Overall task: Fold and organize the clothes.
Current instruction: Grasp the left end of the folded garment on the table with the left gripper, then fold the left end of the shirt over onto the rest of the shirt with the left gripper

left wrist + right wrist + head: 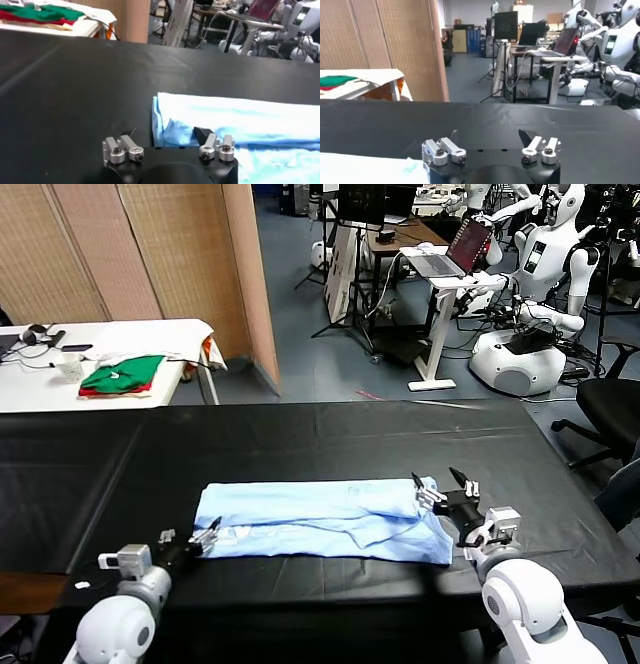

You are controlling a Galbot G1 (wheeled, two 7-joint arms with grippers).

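The T-shirt (pixel 325 520) before me was pale light blue and plain, lying on a black table (pixel 330 434). My left gripper (pixel 190 541) and right gripper (pixel 441 487) were black with silver metal fittings. Farther off, folded garments (pixel 122 375) showed green over red on a white table (pixel 130 334).

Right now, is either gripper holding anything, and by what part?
Nothing held. Left gripper sits open at the T-shirt's near left corner; right gripper open at its right end.

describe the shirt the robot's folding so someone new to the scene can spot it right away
Start at the big black table in front of the robot. Along its near edge, between the left gripper and the right gripper, lies the light-blue T-shirt, folded into a long flat band. The other clothes include green-and-red garments on the white table behind.
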